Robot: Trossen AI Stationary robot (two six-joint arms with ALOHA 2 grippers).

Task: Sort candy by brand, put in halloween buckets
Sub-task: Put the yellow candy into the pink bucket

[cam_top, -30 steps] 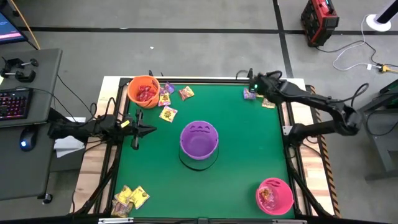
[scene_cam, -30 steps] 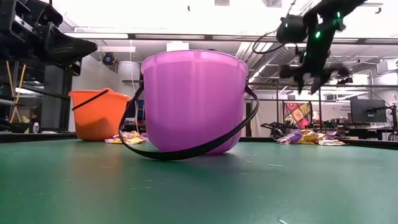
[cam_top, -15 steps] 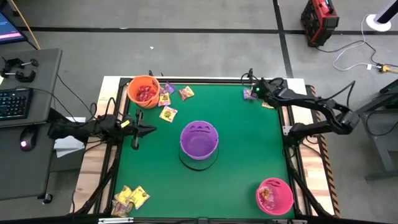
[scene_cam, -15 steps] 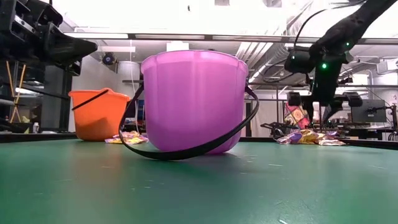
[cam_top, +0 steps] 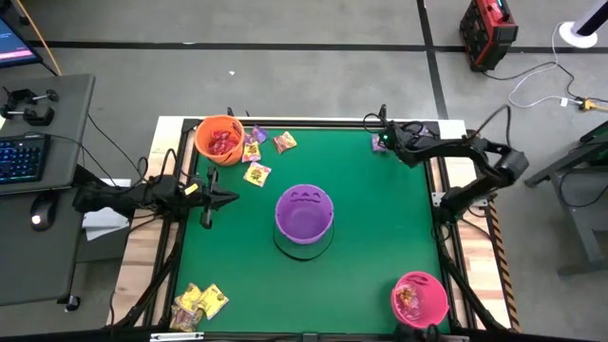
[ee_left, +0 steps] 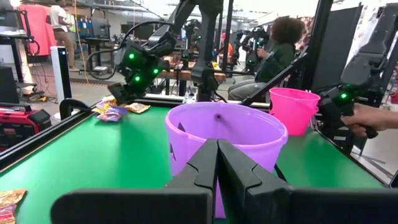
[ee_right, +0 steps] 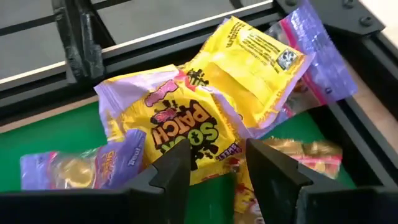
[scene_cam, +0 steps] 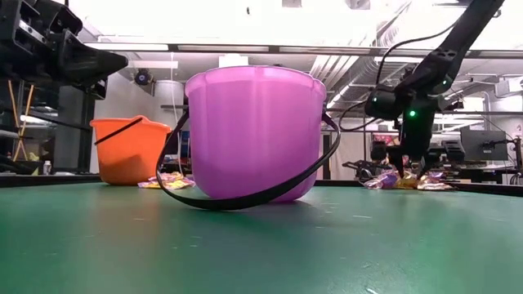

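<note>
Three buckets stand on the green table: orange (cam_top: 219, 139) at the far left, purple (cam_top: 304, 213) in the middle, pink (cam_top: 419, 298) at the near right. Candy packets lie beside the orange bucket (cam_top: 256, 157), at the near left corner (cam_top: 199, 301) and in a pile at the far right corner (ee_right: 205, 106). My right gripper (ee_right: 217, 171) is open, slanting down over that pile, with a yellow packet (ee_right: 186, 124) between its fingers. My left gripper (ee_left: 217, 149) is shut and level at the table's left edge (cam_top: 220, 198), holding nothing. My right gripper comes at the yellow packet (ee_right: 208, 155) slanting from above, one finger (ee_right: 171, 171) on either side of the packet's near end. I cannot tell whether the fingertips touch it. The packet lies crumpled on the pile.
Dark frame rails (ee_right: 81, 37) run along the table's far and right edges, close behind the pile. Purple and gold packets (ee_right: 81, 168) lie around the yellow one. A person sits beyond the table in the left wrist view (ee_left: 280, 43).
My right gripper has come down from well above the table to just over the candy pile at the far right corner, shifting slightly and tipping less steeply. Its fingers have kept the same gap. The candy and buckets have not moved.
</note>
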